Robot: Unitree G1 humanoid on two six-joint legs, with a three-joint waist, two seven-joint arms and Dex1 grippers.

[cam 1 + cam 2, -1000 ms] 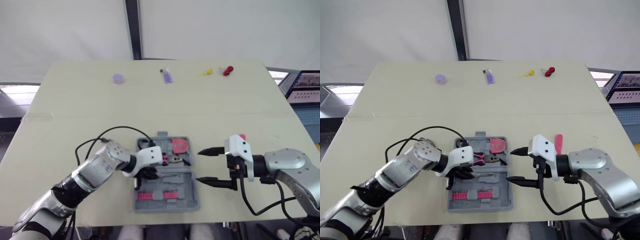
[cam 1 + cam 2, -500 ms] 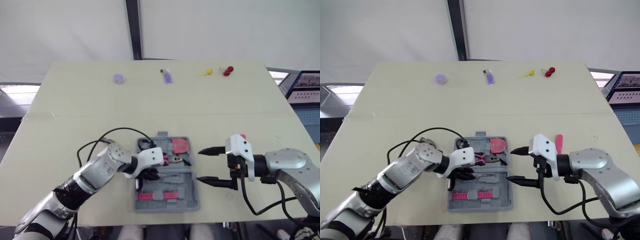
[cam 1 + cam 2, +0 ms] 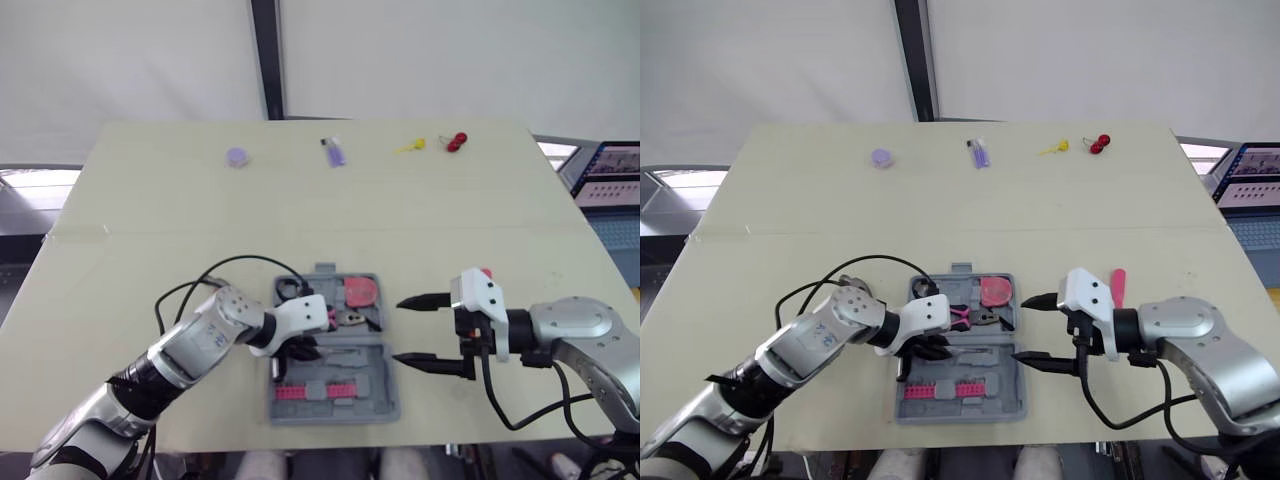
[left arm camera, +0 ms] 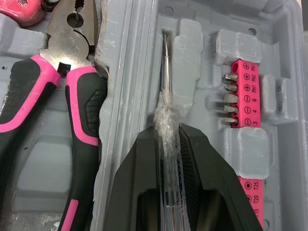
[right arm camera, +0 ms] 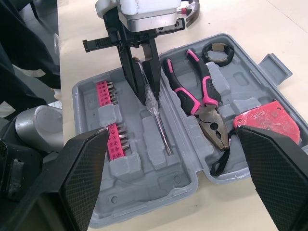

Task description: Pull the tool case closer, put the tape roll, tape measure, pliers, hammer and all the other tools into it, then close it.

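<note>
Left gripper jaws clamp the screwdriver inside the tool case; right gripper jaws open. Risk: a skewed release would leave it unseated, blocking closure.

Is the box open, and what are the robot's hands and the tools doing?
Tool case: open, flat on the table.
Screwdriver: gripped, lying along its slot.
Left end effector: shut on the screwdriver.
Right end effector: open, empty, beside the case.
Pliers: shut, lying in the case.
</note>
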